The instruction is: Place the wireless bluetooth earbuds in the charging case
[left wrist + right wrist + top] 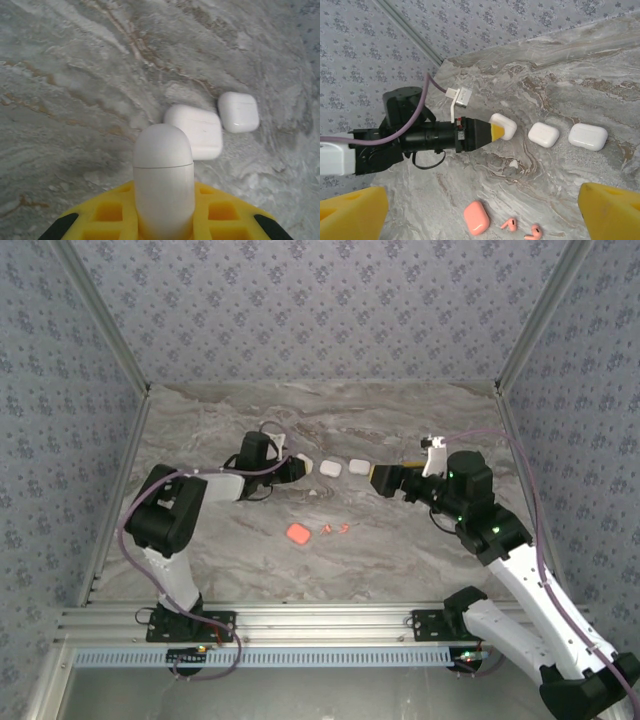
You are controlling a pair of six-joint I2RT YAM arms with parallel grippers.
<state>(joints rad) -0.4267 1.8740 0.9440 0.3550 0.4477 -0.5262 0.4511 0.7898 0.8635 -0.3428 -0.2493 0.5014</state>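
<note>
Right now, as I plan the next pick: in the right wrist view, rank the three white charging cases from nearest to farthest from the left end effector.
1. Leftmost white case, gripped in the left end effector.
2. Middle white case, just right of it.
3. Rightmost white case, at the row's end.

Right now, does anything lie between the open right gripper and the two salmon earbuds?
Nothing visible does. Bare marble table separates the right gripper from the salmon earbuds. The white cases sit off that line, farther back, and the salmon case lies on the earbuds' far side.
</note>
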